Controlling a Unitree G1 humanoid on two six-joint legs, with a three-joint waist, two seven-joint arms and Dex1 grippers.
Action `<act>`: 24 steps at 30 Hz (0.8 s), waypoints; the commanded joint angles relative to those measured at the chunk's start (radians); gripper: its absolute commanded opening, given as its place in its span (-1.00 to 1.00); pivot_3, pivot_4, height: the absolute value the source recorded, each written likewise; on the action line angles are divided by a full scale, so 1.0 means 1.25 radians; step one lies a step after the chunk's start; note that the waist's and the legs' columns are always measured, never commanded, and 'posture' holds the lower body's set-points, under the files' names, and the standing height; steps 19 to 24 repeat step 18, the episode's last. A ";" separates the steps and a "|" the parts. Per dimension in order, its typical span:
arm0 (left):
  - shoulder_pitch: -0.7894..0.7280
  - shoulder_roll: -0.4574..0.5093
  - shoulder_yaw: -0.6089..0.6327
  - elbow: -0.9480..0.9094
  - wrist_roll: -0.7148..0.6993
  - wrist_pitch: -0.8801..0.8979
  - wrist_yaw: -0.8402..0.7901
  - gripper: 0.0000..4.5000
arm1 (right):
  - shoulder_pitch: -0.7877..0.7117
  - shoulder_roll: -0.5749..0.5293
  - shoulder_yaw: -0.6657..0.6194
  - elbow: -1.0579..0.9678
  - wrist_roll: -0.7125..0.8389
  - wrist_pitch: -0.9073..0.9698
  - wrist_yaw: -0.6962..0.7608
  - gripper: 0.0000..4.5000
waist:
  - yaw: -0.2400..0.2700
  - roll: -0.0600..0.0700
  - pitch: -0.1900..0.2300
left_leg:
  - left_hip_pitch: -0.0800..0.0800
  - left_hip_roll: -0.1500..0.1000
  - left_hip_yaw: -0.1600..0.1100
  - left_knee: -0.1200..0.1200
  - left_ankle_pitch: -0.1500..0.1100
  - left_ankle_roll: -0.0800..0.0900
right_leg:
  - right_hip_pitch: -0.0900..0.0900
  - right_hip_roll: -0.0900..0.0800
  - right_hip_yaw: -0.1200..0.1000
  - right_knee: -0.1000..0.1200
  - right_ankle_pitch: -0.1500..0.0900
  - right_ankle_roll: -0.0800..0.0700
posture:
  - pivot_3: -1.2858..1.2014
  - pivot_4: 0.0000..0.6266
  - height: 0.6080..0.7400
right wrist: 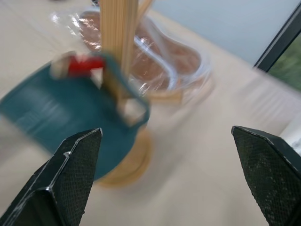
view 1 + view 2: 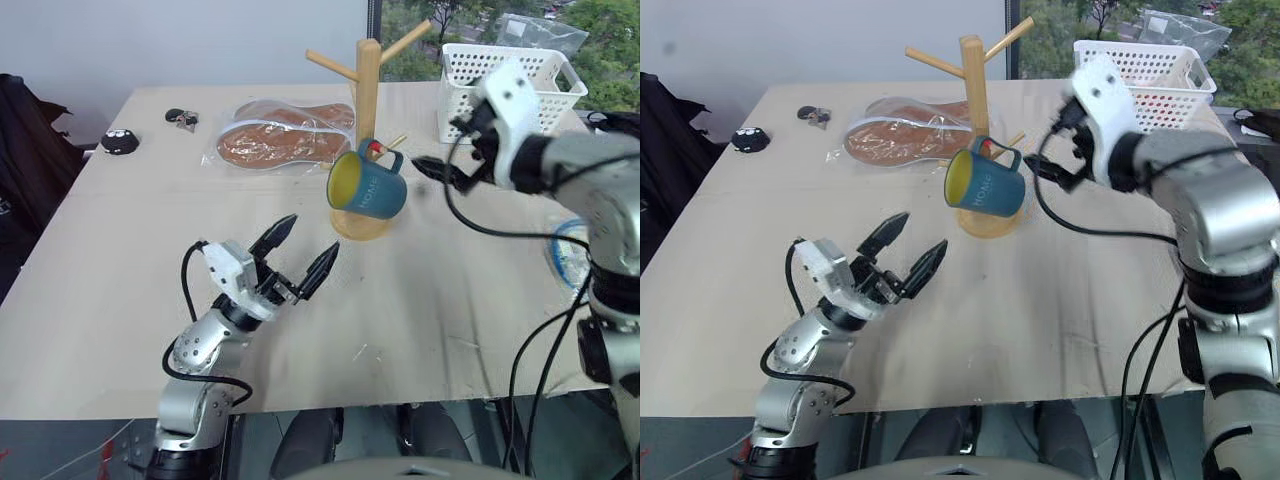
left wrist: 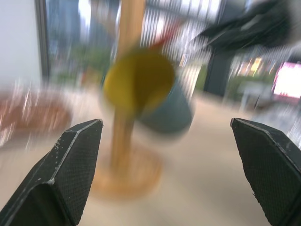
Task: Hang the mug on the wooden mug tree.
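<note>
Jaws of the left gripper (image 2: 297,253) stand spread apart over the pale counter (image 2: 120,300), grasping nothing. Beyond them, the teal-blue ceramic mug with yellow inside (image 2: 368,186) hangs tilted by its loop handle on a red-tipped peg of the light wooden mug tree (image 2: 367,90). To its right, the right gripper (image 2: 440,172) has released jaws, near the handle but apart from it.
</note>
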 commanded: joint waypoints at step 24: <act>0.130 0.118 -0.050 -0.107 0.144 0.186 0.060 1.00 | 0.660 0.145 -0.087 0.216 0.011 -0.786 0.198 0.99 | -0.003 0.002 0.002 | 0.006 0.002 0.004 0.001 0.000 0.000 | 0.004 0.002 0.004 0.002 0.000 0.000 | 0.03 -0.52 1.00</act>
